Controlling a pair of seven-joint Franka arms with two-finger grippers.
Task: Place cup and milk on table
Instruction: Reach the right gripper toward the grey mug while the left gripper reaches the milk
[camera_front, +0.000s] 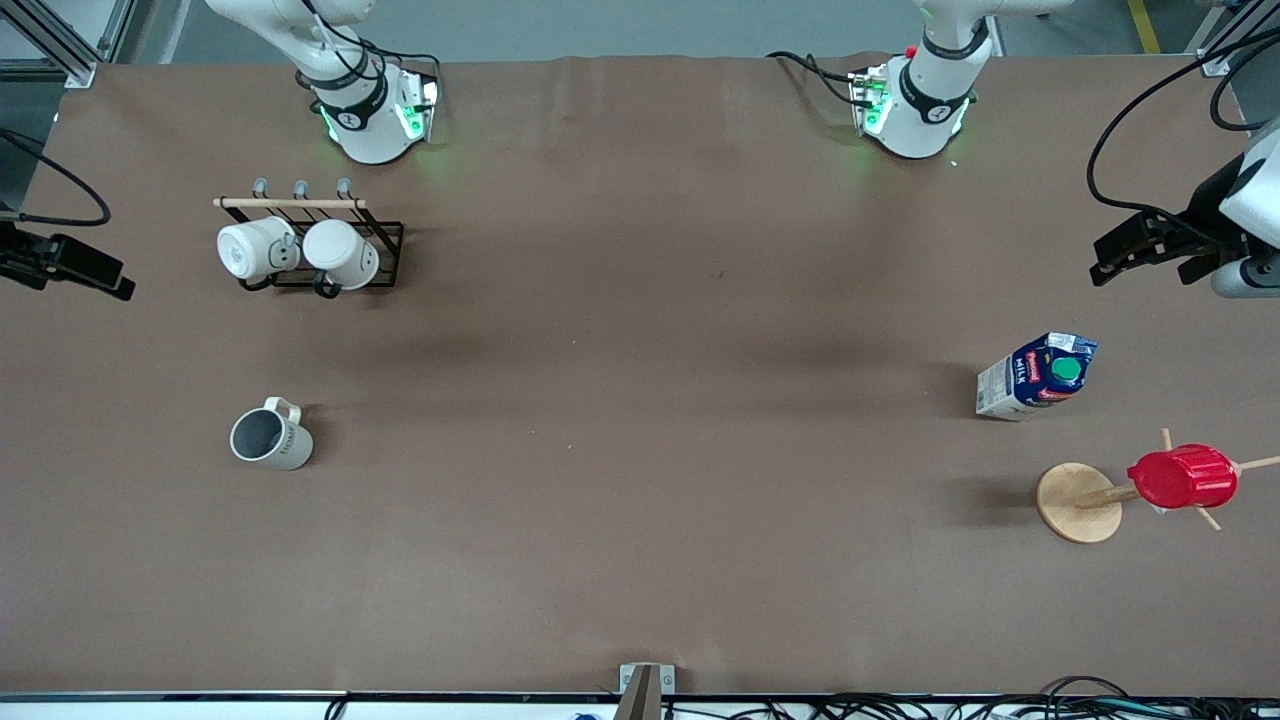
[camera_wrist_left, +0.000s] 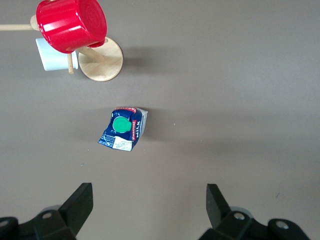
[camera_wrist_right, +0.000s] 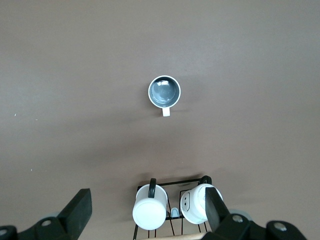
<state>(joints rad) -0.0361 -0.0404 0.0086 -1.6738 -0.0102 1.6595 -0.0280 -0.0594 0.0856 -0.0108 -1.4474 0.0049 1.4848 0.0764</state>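
From my remote station, the brown table (camera_front: 640, 420) stretches wide and bare through its middle, with every object kept toward its two ends. At the right arm's end, the right gripper (camera_front: 70, 265) hangs high at the table's edge, jaws spread and holding nothing; in its wrist view the fingers (camera_wrist_right: 77, 210) frame tabletop, the cup and the rack with its mugs. Below it, two white mugs (camera_front: 300, 255) hang on a black wire rack (camera_front: 385, 255), and nearer the front camera the cup (camera_front: 270, 437) stands upright on the table, well apart from the rack and from that gripper, open cover all round it. At the left arm's end, the milk (camera_front: 1037, 376) stands on the table, green cap up. Just beside it, nearer the camera, a red cup (camera_front: 1182, 477) sits on a wooden peg stand (camera_front: 1075, 505). The left gripper (camera_front: 1150, 250) waits high over the table's edge, released, its fingers (camera_wrist_left: 77, 207) wide, the carton well clear of them.
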